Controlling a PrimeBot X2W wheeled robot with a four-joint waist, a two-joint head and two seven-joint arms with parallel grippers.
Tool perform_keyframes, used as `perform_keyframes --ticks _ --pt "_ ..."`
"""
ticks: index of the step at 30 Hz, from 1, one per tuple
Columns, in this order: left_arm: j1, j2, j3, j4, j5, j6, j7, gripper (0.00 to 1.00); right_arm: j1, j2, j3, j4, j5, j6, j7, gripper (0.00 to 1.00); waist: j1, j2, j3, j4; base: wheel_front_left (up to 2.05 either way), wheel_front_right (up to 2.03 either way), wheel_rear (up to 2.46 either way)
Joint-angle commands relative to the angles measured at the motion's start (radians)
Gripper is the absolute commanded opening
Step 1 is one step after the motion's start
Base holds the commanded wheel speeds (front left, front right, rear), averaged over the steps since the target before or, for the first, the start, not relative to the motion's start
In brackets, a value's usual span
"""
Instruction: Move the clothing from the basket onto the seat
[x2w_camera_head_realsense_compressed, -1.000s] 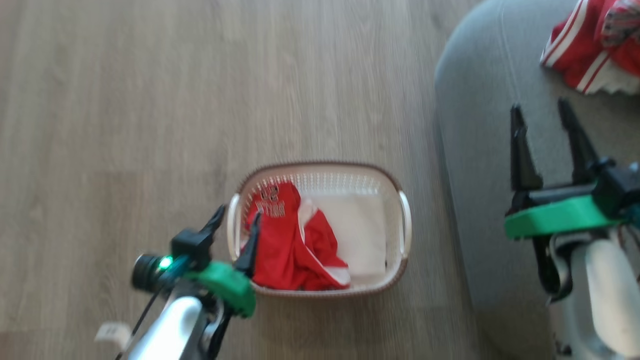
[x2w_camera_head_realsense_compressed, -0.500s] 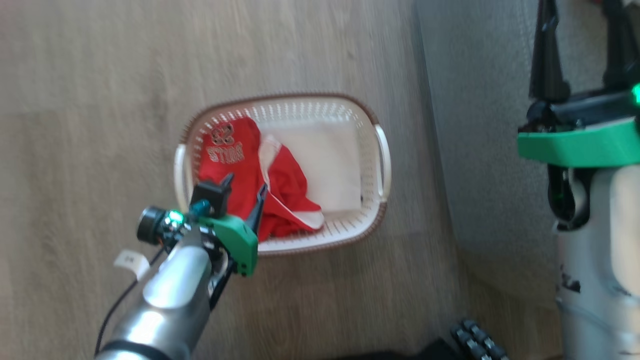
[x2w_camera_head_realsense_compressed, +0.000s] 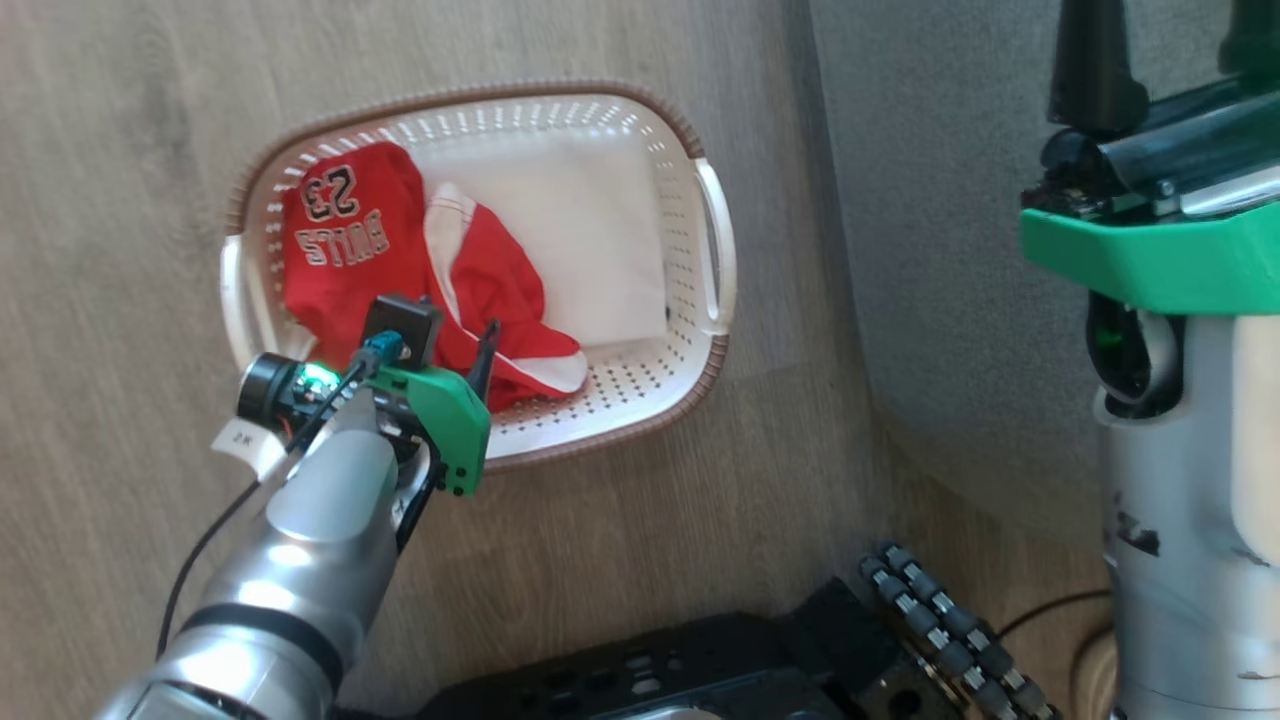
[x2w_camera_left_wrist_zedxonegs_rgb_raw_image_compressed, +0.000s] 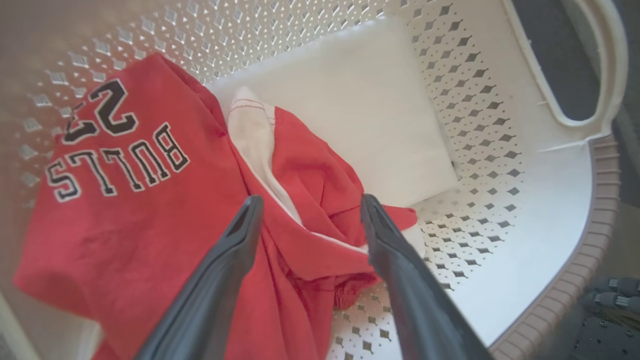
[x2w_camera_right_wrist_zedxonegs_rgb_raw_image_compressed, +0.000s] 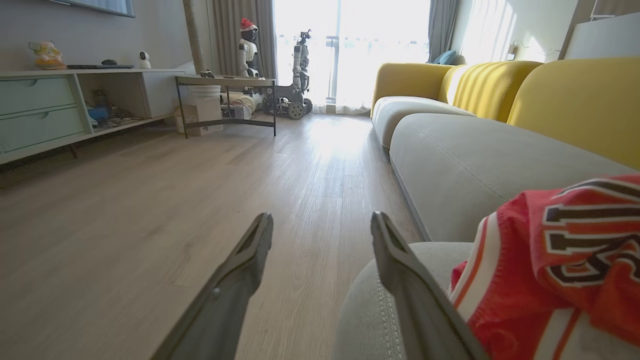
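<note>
The basket (x2w_camera_head_realsense_compressed: 700, 380) stands on the wood floor beside the seat (x2w_camera_head_realsense_compressed: 950, 200). Red clothing (x2w_camera_head_realsense_compressed: 350, 260) with "BULLS" lettering lies crumpled in the basket's left half. My left gripper (x2w_camera_head_realsense_compressed: 450, 335) hangs open just above that clothing, inside the near rim. In the left wrist view its fingers (x2w_camera_left_wrist_zedxonegs_rgb_raw_image_compressed: 306, 202) straddle a red and white fold of the clothing (x2w_camera_left_wrist_zedxonegs_rgb_raw_image_compressed: 140, 200), not closed on it. My right gripper (x2w_camera_head_realsense_compressed: 1170, 60) stands open above the seat, holding nothing. The right wrist view shows the gripper (x2w_camera_right_wrist_zedxonegs_rgb_raw_image_compressed: 322, 217) at the seat (x2w_camera_right_wrist_zedxonegs_rgb_raw_image_compressed: 475, 165) edge, with more red clothing (x2w_camera_right_wrist_zedxonegs_rgb_raw_image_compressed: 560, 250) lying on the cushion to its right.
A flat white cloth (x2w_camera_left_wrist_zedxonegs_rgb_raw_image_compressed: 360, 110) covers the basket's right half. My black base (x2w_camera_head_realsense_compressed: 700, 670) and a ribbed wheel (x2w_camera_head_realsense_compressed: 950, 630) sit at the bottom. Yellow backrests (x2w_camera_right_wrist_zedxonegs_rgb_raw_image_compressed: 575, 100) line the sofa. A low cabinet (x2w_camera_right_wrist_zedxonegs_rgb_raw_image_compressed: 60, 110) and a side table (x2w_camera_right_wrist_zedxonegs_rgb_raw_image_compressed: 225, 82) stand across the floor.
The head camera has tilted down, so the basket sits higher in view. My left gripper has gone forward and down into the basket over the red clothing. Both grippers stay open.
</note>
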Motion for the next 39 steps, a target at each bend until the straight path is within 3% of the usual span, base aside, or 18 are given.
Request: perform_keyframes --ticks 1,9,16,21,24,25,39 --pt "-0.001 0.009 0.013 0.011 -0.001 0.013 0.006 1.0 -0.002 0.001 0.036 -0.051 0.011 0.0 -0.006 1.0 -0.0001 0.0001 0.024 -0.023 0.0 0.0 0.0" --pt "-0.043 0.021 0.015 0.051 -0.011 0.042 0.047 1.0 -0.017 0.001 0.071 -0.102 0.018 0.0 -0.006 1.0 -0.0001 0.0001 0.056 -0.048 0.0 0.0 0.0" --pt "-0.073 0.038 0.012 0.068 -0.011 0.111 0.11 1.0 -0.019 0.001 0.083 -0.128 0.023 0.0 -0.006 1.0 -0.0001 0.0001 0.089 -0.058 0.0 0.0 0.0" --pt "-0.081 0.04 0.007 0.072 -0.016 0.116 0.125 1.0 -0.02 0.001 0.088 -0.136 0.029 0.0 -0.006 1.0 -0.0001 0.0001 0.104 -0.065 0.0 0.0 0.0" --pt "-0.087 0.037 0.004 0.073 -0.02 0.108 0.118 0.07 -0.022 0.001 0.087 -0.137 0.031 0.0 -0.006 1.0 -0.0001 0.0001 0.109 -0.067 0.0 0.0 0.0" --pt "-0.088 0.035 0.002 0.073 -0.021 0.105 0.113 0.0 -0.023 0.001 0.086 -0.136 0.031 0.0 -0.006 1.0 -0.0001 0.0001 0.108 -0.066 0.0 0.0 0.0" --pt "-0.072 0.01 -0.036 0.032 -0.045 0.05 -0.01 0.0 0.005 0.001 0.071 -0.048 0.017 0.0 -0.006 1.0 -0.0001 0.0001 -0.027 -0.007 0.0 0.0 0.0"
